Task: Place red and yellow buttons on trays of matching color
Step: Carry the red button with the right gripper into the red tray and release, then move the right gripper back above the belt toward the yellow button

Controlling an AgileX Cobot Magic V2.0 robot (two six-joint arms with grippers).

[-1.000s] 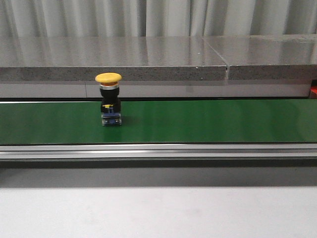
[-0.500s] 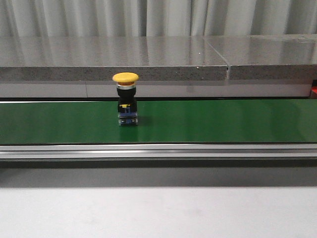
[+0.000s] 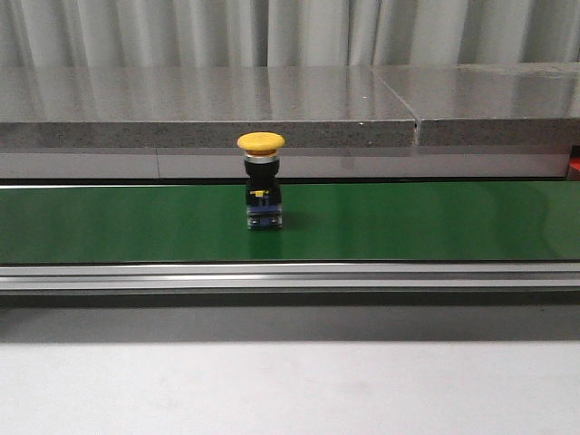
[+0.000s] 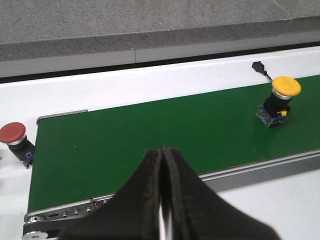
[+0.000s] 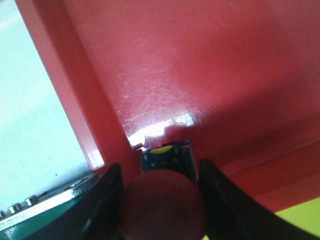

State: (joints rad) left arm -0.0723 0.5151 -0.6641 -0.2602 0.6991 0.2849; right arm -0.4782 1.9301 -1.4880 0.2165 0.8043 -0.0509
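Yellow button [image 3: 261, 181], mushroom cap, black body, upright on green belt [image 3: 408, 222]

- The yellow button [image 3: 261, 181] now stands further to the right on the green belt [image 3: 435, 222] than in either earlier front picture; a second ago it was well left of the middle, half a second ago part-way along, and now it is nearer the centre of the front view.
- It moves to the right by a similar amount between each picture.
- It is as upright as before, cap on top, and sits at the same depth across the belt, so the shift is sideways only.
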